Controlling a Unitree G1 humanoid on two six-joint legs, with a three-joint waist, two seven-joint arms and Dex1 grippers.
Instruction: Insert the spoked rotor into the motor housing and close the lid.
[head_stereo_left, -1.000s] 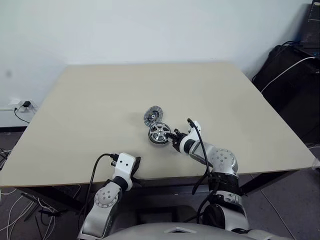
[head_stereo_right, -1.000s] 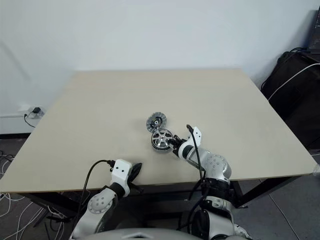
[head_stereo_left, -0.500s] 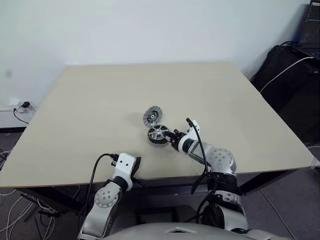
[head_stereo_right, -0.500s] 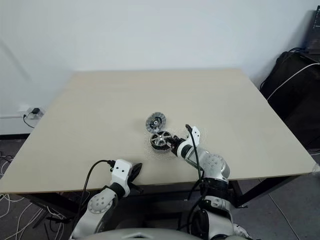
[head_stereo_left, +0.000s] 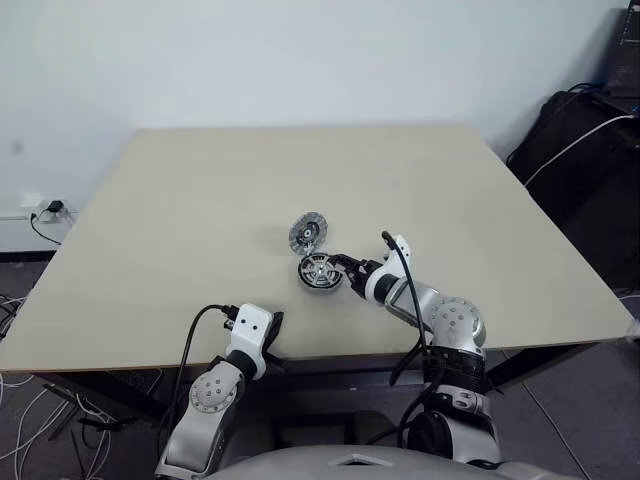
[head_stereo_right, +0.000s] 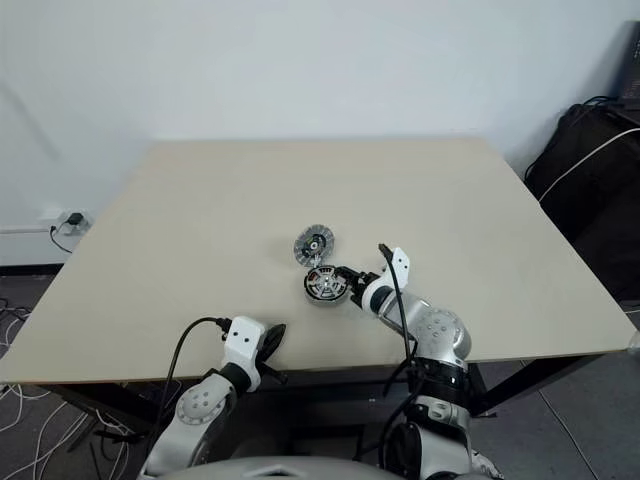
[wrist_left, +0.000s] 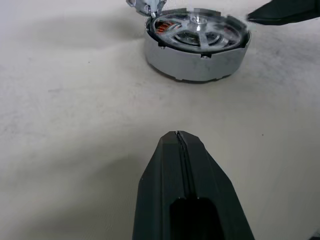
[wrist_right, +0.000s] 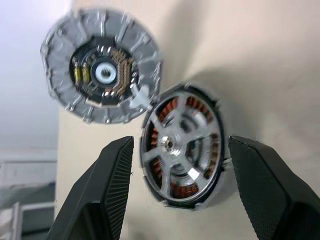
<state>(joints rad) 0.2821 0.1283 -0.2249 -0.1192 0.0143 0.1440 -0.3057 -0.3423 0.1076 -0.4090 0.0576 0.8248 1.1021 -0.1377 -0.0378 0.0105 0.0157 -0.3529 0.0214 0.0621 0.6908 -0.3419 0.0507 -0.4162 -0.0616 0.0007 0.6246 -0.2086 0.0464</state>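
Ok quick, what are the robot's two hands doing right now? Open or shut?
Left gripper: shut, holding nothing, over the bare table.
Right gripper: open, one finger on each side of the motor housing, not gripping it.

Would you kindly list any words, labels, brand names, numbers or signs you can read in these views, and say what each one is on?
No text can be read anywhere.
The motor housing, with the spoked rotor sitting in it, bears no marking.
The lid beside it has small coloured parts around its centre; no lettering can be made out on them.
The table is plain.
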